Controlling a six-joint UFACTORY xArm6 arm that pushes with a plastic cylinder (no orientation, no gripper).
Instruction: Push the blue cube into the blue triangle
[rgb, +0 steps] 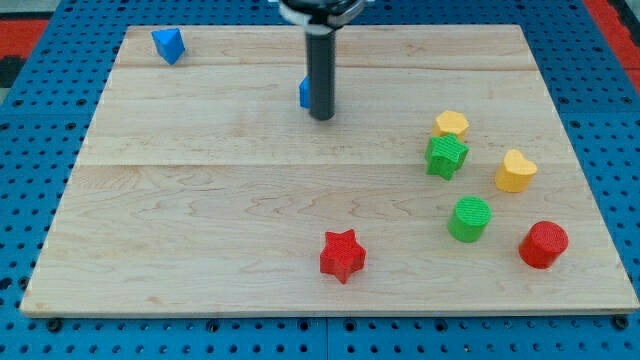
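My tip (321, 117) moves low over the wooden board (200, 230) just in front of the blue cube (303, 93), touching it and hiding most of it; being a bare rod, it grasps nothing; the blue triangle (168, 45) lies well apart at ten o'clock from the cube; at four o'clock cluster a yellow block (451, 124), green star (446, 155), yellow heart (515, 171), green cylinder (469, 219) and red cylinder (543, 245); a red star (342, 255) sits at six o'clock.

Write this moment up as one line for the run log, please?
tip: in front of blue cube, mostly hiding it | blue triangle: top-left corner, far from cube | contact: cannot tell | push: not finished
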